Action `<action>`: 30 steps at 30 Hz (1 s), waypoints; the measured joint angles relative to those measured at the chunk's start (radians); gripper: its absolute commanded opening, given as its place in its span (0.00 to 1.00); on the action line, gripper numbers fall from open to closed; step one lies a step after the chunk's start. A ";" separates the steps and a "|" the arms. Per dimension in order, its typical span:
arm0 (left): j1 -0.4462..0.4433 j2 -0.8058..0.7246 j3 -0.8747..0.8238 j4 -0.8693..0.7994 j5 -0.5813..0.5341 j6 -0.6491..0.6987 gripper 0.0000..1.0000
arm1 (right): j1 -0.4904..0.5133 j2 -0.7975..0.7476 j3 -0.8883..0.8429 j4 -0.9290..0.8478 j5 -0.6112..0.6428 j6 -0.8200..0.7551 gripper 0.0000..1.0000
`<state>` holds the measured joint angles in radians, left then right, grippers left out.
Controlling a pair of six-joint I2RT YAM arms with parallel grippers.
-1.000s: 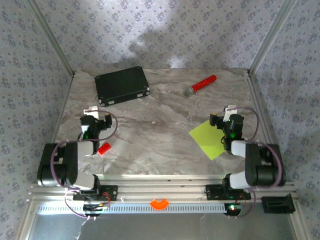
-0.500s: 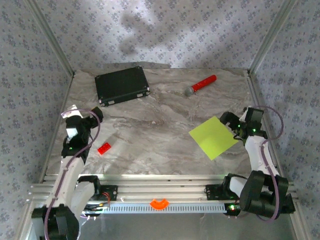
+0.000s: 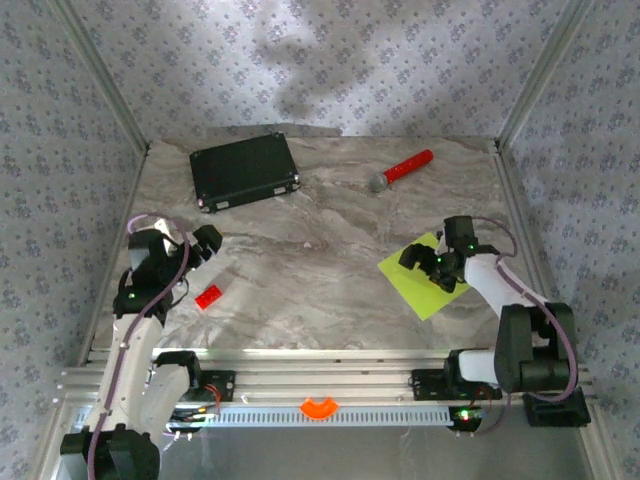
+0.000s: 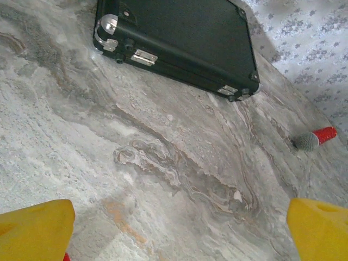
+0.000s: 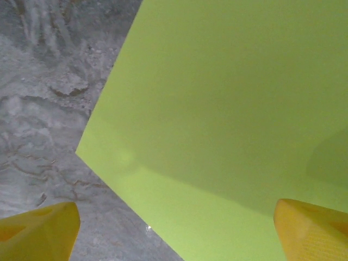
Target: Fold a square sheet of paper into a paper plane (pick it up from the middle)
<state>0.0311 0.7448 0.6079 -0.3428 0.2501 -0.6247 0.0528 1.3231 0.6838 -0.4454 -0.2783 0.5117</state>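
Observation:
The square sheet of paper (image 3: pixel 430 292) is lime yellow-green and lies flat and unfolded on the marble table, right of centre. My right gripper (image 3: pixel 421 268) hangs over the sheet's left part, open. In the right wrist view the sheet (image 5: pixel 228 98) spreads beneath the right gripper (image 5: pixel 174 235), whose yellow fingertips (image 5: pixel 38 231) stand wide apart with nothing between them. My left gripper (image 3: pixel 205 243) is open above bare table at the left. The left gripper (image 4: pixel 176 234) holds nothing in the left wrist view. No paper plane is in view.
A black case (image 3: pixel 245 170) (image 4: pixel 179 38) lies at the back left. A red-handled microphone (image 3: pixel 402 170) (image 4: pixel 315 138) rests at the back right. A small red block (image 3: pixel 208 296) sits beside the left arm. Metal frame rails and patterned walls close in the table (image 3: pixel 320 270).
My right gripper has swung left from the table's right edge and come down over the sheet. The left arm has risen and turned. The sheet has not moved.

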 measured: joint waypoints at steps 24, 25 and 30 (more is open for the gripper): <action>0.000 0.123 0.128 -0.153 0.035 0.118 1.00 | 0.564 0.365 0.296 -0.025 0.118 -0.084 0.93; 0.000 0.133 0.124 -0.150 0.048 0.113 1.00 | 0.574 0.365 0.299 -0.027 0.113 -0.089 0.93; 0.000 0.177 0.121 -0.153 0.095 0.072 1.00 | 0.540 0.344 0.290 -0.009 0.079 -0.071 0.93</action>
<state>0.0311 0.9218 0.7292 -0.4961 0.3454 -0.5529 0.5926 1.6669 0.9741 -0.4541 -0.1997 0.4404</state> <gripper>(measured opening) 0.997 0.935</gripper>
